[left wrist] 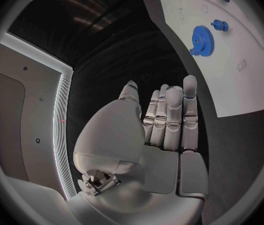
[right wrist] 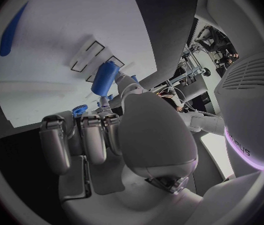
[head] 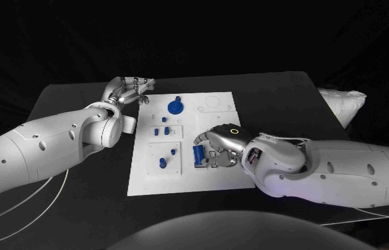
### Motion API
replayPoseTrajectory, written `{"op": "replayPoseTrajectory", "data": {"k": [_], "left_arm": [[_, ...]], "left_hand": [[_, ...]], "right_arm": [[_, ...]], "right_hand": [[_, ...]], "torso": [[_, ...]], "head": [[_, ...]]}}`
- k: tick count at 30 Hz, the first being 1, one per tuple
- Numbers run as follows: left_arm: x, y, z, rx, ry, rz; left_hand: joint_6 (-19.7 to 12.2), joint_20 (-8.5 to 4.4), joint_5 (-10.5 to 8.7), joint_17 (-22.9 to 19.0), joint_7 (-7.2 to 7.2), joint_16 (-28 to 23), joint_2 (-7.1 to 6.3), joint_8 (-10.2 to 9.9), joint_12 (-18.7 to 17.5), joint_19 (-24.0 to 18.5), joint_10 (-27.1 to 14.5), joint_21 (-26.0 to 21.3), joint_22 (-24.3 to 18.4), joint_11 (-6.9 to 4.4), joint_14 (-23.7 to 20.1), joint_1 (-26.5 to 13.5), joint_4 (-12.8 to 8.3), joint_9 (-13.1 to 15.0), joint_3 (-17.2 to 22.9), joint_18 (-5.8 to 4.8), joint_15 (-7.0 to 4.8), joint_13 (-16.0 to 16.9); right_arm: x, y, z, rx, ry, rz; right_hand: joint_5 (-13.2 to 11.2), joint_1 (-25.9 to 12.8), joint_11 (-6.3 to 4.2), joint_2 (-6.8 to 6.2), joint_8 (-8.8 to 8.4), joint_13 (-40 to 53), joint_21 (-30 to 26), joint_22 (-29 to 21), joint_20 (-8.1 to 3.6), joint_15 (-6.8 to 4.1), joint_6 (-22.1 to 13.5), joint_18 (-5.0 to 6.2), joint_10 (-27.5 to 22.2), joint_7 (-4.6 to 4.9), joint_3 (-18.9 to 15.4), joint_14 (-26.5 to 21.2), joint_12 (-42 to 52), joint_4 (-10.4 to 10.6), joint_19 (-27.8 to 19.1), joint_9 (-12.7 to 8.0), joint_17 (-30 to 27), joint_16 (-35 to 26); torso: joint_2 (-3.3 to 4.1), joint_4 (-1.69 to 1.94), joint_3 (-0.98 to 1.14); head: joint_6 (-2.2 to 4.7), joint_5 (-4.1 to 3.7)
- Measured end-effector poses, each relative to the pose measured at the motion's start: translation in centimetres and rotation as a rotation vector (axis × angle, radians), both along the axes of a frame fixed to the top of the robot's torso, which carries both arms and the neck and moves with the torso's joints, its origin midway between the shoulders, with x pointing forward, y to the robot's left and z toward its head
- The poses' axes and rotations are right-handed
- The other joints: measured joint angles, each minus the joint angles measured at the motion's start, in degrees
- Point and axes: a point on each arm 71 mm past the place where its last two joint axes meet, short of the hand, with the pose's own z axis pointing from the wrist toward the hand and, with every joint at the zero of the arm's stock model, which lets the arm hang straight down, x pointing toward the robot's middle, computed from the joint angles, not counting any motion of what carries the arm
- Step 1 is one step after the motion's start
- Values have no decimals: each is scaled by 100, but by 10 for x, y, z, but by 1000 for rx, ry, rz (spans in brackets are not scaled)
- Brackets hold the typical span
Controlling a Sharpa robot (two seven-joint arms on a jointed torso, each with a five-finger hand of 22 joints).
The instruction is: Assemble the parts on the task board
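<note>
Task board (head: pixel 218 174), the white plate, lies at the middle of the black bench (head: pixel 275 92), long side running from 12 to 6 o'clock on my head view. Starting at the 9 o'clock side, I see my left hand (head: pixel 126 91) off the board's 11 o'clock corner, over bare bench; from its wrist camera the fingers (left wrist: pixel 169 115) are stretched out straight and close together, and I see nothing in them. Moving right onto the board, a blue gear (head: pixel 175 105) sits near the 12 o'clock end, with a small blue peg (left wrist: pixel 219 25) just beside it on the wrist picture. Below that, toward the middle, I see small blue parts (head: pixel 163 130) in a marked rectangle, and lower still another blue piece (head: pixel 162 162) in a second rectangle toward 7 o'clock. Right of these, my right hand (head: pixel 217 148) rests over the board's 3 o'clock edge and grips a blue cylinder (head: pixel 198 154); its wrist camera shows the cylinder (right wrist: pixel 104 78) sticking out beyond the curled fingers (right wrist: pixel 88 135), with its far end against the board near outlined slots.
</note>
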Motion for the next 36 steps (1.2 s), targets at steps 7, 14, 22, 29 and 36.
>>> {"op": "replayPoseTrajectory", "data": {"k": [7, 14, 22, 29, 36], "left_arm": [[0, 0, 0, 0, 0, 0], [0, 1, 0, 0, 1, 0], [0, 0, 0, 0, 1, -2], [0, 0, 0, 0, 2, -2], [0, -1, 0, 0, 3, -2]], "left_hand": [[0, 0, 0, 0, 0, 0, 0, 0, 0, 0, 0, 0, 0, 0, 0, 0, 0, 0, 0, 0, 0, 0], [0, 0, 0, 0, 0, 0, 0, 0, 0, 0, 0, 0, 0, 0, 0, 0, 0, -1, 0, 0, 0, 0], [0, 0, 0, 1, 0, 0, 0, 0, 0, 0, 0, 0, 0, 0, 0, 0, 0, -1, 0, 0, 0, 0], [0, 0, 0, 1, 0, 0, 0, 0, 0, 0, 0, 0, 0, 0, 0, 0, 0, -1, 0, 0, 0, 0], [0, 0, 0, 1, 0, 0, 0, 0, 0, 0, 0, 0, 0, 0, 0, 0, 0, -2, 0, 0, 0, 0]], "right_arm": [[-1, -1, 2, 26, -10, 5], [-2, 0, 3, 47, -6, 11], [0, -1, 0, 50, 22, 4], [0, 0, -2, 44, 51, 5], [2, -2, -5, 30, 70, 0]], "right_hand": [[33, -39, -41, 39, 347, 0, 0, 0, -34, -37, 25, 0, 1, -25, 1, 3, 0, -94, -6, 248, 0, 0], [54, -92, -41, 92, 681, 0, 0, -1, -40, -37, 25, 0, 1, -25, -15, 3, 0, -173, 0, 520, -1, 0], [54, -154, -40, 152, 932, 0, 0, -1, -40, -37, -16, 0, 1, -28, -23, 3, 0, -196, 0, 742, -1, 0], [54, -195, -40, 148, 995, -1, 0, -1, -40, -36, -16, 0, 1, -28, -23, 3, 0, -196, 0, 813, -2, 0], [54, -238, -40, 145, 995, -1, 0, -2, -40, -36, -162, 0, 1, 12, -23, 3, 0, -196, 0, 850, -2, 0]], "torso": [[0, -1, 3], [1, 0, 0], [0, 3, -3], [-1, 3, -3], [-1, 3, -3]], "head": [[0, 11], [0, 3], [0, -5], [0, -5], [0, -11]]}}
